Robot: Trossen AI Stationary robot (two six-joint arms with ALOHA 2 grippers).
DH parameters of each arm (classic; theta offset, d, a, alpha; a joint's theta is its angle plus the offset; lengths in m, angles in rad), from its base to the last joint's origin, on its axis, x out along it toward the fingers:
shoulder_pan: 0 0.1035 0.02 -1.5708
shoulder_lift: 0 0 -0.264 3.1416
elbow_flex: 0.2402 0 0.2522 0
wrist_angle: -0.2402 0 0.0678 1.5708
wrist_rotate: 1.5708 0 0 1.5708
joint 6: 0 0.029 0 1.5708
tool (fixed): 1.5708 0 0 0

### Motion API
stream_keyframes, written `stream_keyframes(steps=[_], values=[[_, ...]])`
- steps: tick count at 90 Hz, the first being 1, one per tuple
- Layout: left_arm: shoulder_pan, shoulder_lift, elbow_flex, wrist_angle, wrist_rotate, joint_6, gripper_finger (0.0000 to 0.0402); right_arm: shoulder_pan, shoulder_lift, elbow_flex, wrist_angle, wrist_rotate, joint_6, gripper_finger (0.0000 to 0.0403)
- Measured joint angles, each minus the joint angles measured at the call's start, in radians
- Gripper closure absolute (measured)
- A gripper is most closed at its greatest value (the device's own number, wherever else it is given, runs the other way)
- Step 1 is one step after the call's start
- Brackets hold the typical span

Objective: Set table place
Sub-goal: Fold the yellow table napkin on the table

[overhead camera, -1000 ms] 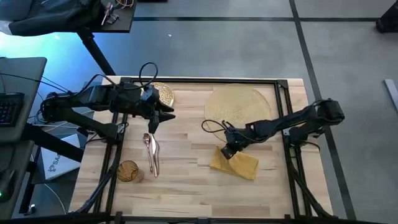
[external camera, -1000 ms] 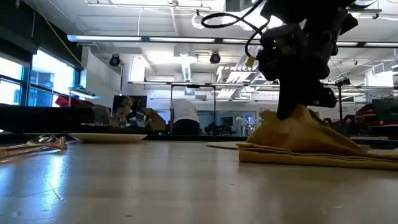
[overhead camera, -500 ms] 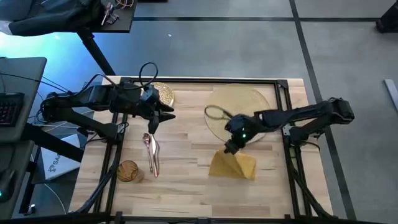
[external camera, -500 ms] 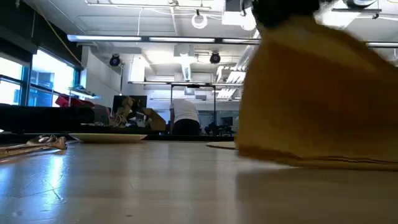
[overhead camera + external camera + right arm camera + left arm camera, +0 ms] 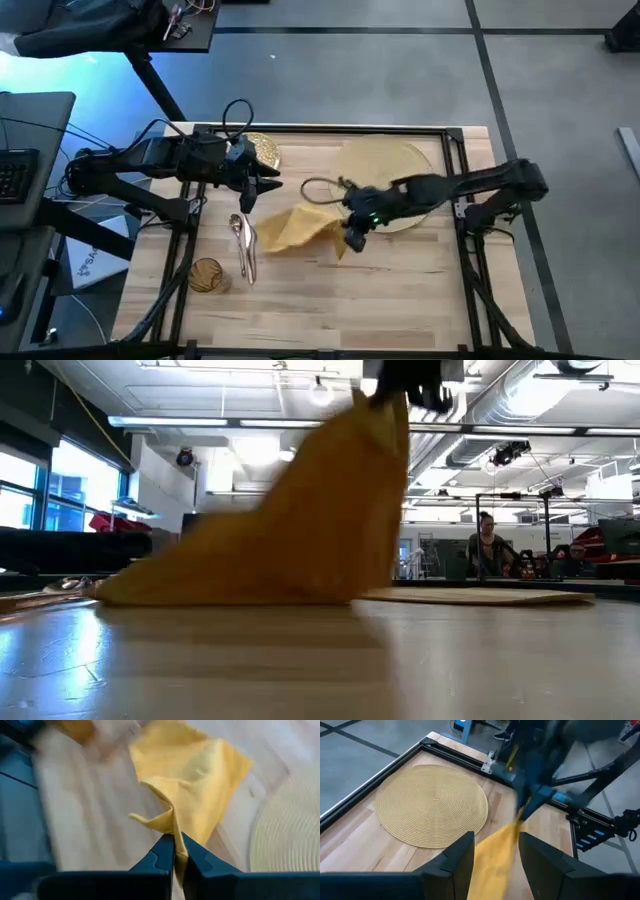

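Note:
The mustard-yellow napkin (image 5: pixel 293 228) lies left of centre on the light-wood table (image 5: pixel 420 290), one end raised. My right gripper (image 5: pixel 352 233) is shut on that raised end. In the low view the napkin (image 5: pixel 300 520) slopes down from the gripper (image 5: pixel 405 374). The round straw mat (image 5: pixel 385 172) lies at the far right. The gold plate (image 5: pixel 262 150) sits at the far left, with the cutlery (image 5: pixel 243 245) and the amber tumbler (image 5: pixel 205 273) nearer. My left gripper (image 5: pixel 262 190) hovers open by the plate, and in its wrist view the fingers (image 5: pixel 465 860) hold nothing. My right gripper pinches a bunched fold of the napkin (image 5: pixel 170 822) between its two fingertips, coming at it from above. The cloth slopes down from the fingers toward the table's left. Its lower left part (image 5: pixel 130 590) rests on the table.
The black rail frame (image 5: pixel 320 130) edges the table. Bare wood (image 5: pixel 330 300) stretches along the near side. A dark desk with a keyboard (image 5: pixel 15 175) stands off the left edge. People (image 5: pixel 487 545) stand far off in the room behind.
My right gripper has risen and gone toward the table's left, taking the napkin along. The napkin has come off its spot at the near right. It has swung over to the left of the gripper, spread into a slope, with its low end on the table.

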Motion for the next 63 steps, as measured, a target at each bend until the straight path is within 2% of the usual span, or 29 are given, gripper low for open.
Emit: stream_keyframes(steps=[31, 47, 63], values=[[0.0, 0.0, 0.0, -0.004, 0.004, -0.008, 0.0261, -0.027, 0.184, -0.044, -0.014, -0.066, -0.094, 0.0402], [0.0, 0.0, 0.0, -0.005, 0.004, -0.007, 0.0261, -0.026, 0.184, -0.043, -0.085, -0.138, -0.139, 0.0393], [0.0, 0.0, 0.0, -0.005, 0.004, 0.013, 0.0261, -0.008, 0.188, -0.043, -0.206, -0.13, -0.253, 0.0375]])
